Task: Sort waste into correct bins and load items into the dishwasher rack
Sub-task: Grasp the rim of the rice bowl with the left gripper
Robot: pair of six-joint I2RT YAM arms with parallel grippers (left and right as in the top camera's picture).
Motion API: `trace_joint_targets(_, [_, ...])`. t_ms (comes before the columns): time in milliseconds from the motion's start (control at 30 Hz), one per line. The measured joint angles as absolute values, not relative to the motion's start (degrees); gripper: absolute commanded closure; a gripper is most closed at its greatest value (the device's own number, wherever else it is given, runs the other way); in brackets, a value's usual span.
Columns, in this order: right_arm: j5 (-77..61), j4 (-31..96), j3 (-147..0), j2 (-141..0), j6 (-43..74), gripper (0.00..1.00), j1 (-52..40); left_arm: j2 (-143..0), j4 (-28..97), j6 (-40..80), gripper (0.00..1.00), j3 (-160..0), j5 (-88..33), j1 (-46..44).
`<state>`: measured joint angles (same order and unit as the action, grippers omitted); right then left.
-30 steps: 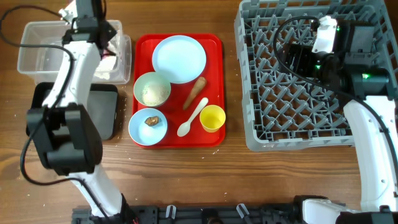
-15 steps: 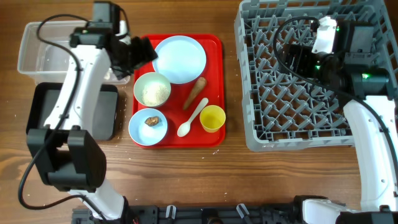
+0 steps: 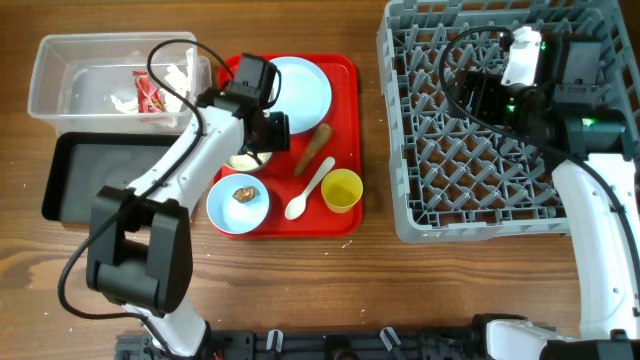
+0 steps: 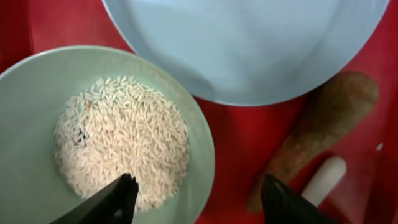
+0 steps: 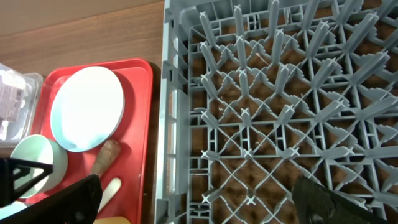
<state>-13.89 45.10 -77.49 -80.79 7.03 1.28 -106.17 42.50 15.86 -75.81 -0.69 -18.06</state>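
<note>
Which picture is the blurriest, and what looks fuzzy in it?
Left wrist view: blurriest, very close up; the carrot-like piece and the fingertips of the left hand look soft. Overhead view: sharp, evenly lit. Right wrist view: the dishwasher rack looks crisp.

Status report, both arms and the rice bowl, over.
Left tool open over rice bowl rim. Right tool open above rack. Carrot piece close alongside.

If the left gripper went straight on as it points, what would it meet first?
Probably the rim of the whitish bowl: the left gripper straddles it, open, one finger over the white grains, the other over the red tray beside the carrot-like piece. Height is unclear.
</note>
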Motion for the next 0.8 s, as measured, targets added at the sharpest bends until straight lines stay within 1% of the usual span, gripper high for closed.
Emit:
trace_joint_targets(100, [-13.9,45.2,-77.5,-80.8,7.2,0.0,1.3,-106.2,39.4,14.1,0.52,-73.1,-0.4,-18.1])
trace_joint_targets(300, [-13.9,45.3,-77.5,-80.8,7.3,0.0,1.3,-106.3,34.9,13.1,0.55,-70.2,-0.5,-18.1])
trace_joint_targets(367, [-13.9,45.5,-77.5,-80.8,7.3,0.0,1.3,-107.4,34.8,13.1,0.69,-70.0,-0.9,-18.1])
trace_joint_targets(467, [-13.9,45.5,-77.5,-80.8,7.3,0.0,1.3,-108.8,34.6,12.8,0.94,-69.7,-1.1,-18.2])
trace_joint_targets(500, [-13.9,45.5,-77.5,-80.8,7.3,0.0,1.3,-108.8,34.4,12.5,0.96,-69.7,-1.1,-18.3])
trace_joint_targets(633, [-13.9,45.5,-77.5,-80.8,7.3,0.0,1.3,-108.3,34.1,12.1,0.96,-70.0,0.2,-18.4])
trace_joint_targets(733, [-13.9,45.5,-77.5,-80.8,7.3,0.0,1.3,-108.3,38.9,12.1,0.96,-72.8,-0.6,-18.4])
trace_joint_targets(800, [-13.9,45.6,-77.5,-80.8,7.3,0.0,1.3,-108.3,45.7,13.9,0.96,-77.5,-2.5,-18.4])
